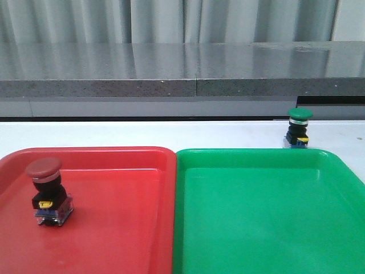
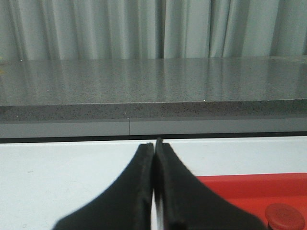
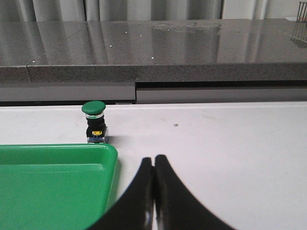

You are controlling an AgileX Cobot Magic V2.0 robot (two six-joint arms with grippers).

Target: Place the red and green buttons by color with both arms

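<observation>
Red button [image 1: 48,191] sits in red tray [image 1: 125,228] — green button [image 1: 299,128] outside — both grippers [image 2: 154,146] [image 3: 154,160] pressed together.

The red button [image 1: 48,191] stands upright inside the red tray [image 1: 125,228], near its left side. It has a dark red mushroom cap, a silver collar, a black body with a yellow tab, and a blue-clear base. In the left wrist view only its cap [image 2: 285,216] shows. The green button [image 1: 299,128] stands upright on the white surface [image 1: 171,132], just beyond the far right edge of the green tray [image 1: 262,217], outside it. Its build is the same, with a green cap [image 3: 93,108].
</observation>
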